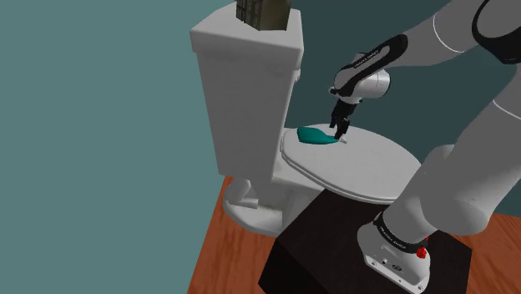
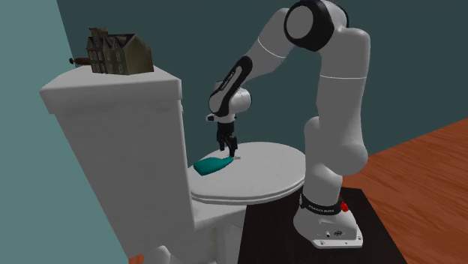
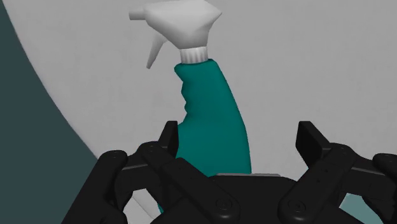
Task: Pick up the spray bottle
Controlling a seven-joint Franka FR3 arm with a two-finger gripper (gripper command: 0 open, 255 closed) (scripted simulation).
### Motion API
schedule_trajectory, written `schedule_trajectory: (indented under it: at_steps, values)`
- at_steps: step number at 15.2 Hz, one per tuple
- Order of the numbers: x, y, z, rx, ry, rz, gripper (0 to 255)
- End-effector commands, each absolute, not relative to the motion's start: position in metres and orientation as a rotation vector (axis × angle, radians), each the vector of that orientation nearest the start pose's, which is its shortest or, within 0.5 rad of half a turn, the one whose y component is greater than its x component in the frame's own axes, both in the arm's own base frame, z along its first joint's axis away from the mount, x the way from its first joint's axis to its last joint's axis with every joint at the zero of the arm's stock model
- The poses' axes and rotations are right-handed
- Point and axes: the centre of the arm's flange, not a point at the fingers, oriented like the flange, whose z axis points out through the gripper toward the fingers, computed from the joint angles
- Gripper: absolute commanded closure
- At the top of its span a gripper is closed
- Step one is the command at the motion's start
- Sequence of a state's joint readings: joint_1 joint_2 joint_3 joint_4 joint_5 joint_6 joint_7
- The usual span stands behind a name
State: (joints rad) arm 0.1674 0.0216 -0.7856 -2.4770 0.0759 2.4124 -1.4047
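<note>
- Lying flat on the white toilet lid (image 1: 367,167) in the shoulder view, the teal spray bottle (image 1: 316,136) rests near the tank (image 1: 242,83). The gripper (image 1: 341,129) is low over its end away from the tank.
- Second exterior view: the gripper (image 2: 229,147) points straight down, just above the spray bottle (image 2: 212,164).
- Wrist view: the 2 fingers (image 3: 310,143) stand wide apart astride the spray bottle (image 3: 213,121), clasping nothing. It is probably light, smooth plastic, so the narrower waist below the white trigger head (image 3: 181,28) looks the safest hold.

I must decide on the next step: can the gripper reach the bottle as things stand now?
Probably yes. The gripper is open right above the bottle, which lies flat on the toilet lid, its body between the fingers. Nothing stands in the way.
</note>
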Motion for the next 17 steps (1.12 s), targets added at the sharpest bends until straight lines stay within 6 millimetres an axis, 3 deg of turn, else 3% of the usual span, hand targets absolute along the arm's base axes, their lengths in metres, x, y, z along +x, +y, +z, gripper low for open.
schedule_trajectory:
  at_steps: [1, 10, 11, 17]
  values:
    - [0.387, -0.280, 0.262, -2.835, -1.140, 0.008, 0]
    - [0.387, -0.280, 0.222, -2.835, -1.140, 0.008, 0]
    - [0.386, -0.280, 0.222, -2.835, -1.140, 0.008, 255]
    - [0.387, -0.280, 0.223, -2.835, -1.140, 0.008, 255]
